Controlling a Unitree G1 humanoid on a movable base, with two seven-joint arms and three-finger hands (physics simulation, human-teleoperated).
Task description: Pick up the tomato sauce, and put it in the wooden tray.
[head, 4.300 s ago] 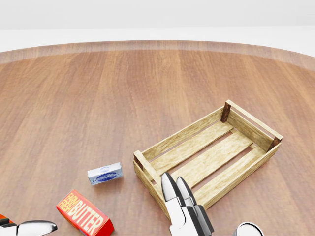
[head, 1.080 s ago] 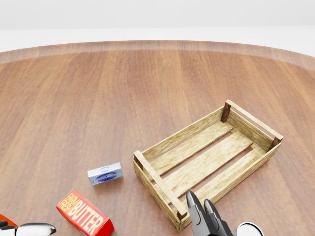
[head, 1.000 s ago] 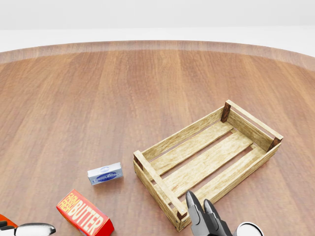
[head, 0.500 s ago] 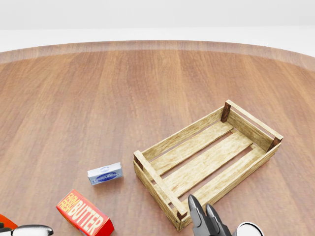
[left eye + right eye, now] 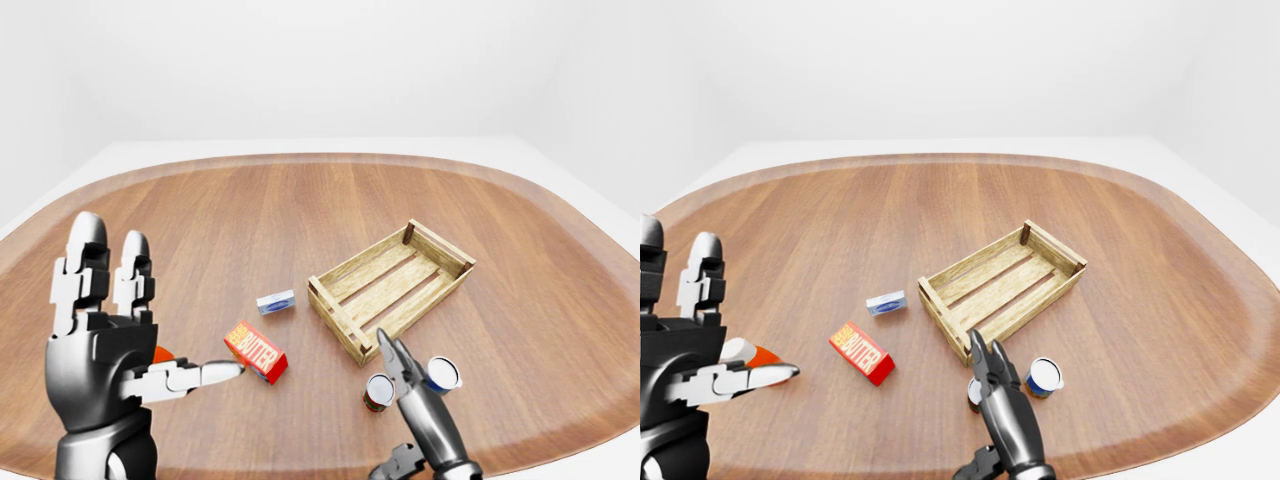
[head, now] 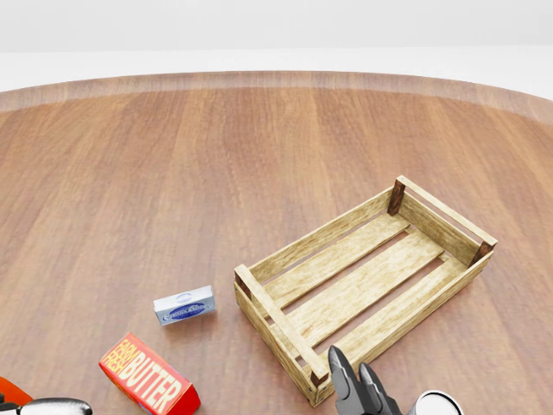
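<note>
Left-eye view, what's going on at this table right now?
A humanoid stands at a wooden table. Its right hand reaches toward two cans beside the empty wooden tray: a red-labelled can, probably the tomato sauce, and a blue-labelled can. Nothing is grasped yet. The left hand is raised with open fingers, near a butter box. A small blue-and-white box lies farther up.

We see a wide round-edged wood table [image 5: 300,200]. On it: slatted wooden tray [image 5: 391,286] right of centre, small blue-white box [image 5: 276,301] just left of it, red butter pack [image 5: 256,351] nearer us, two cans [image 5: 379,391] [image 5: 1045,377] by the near edge.
</note>
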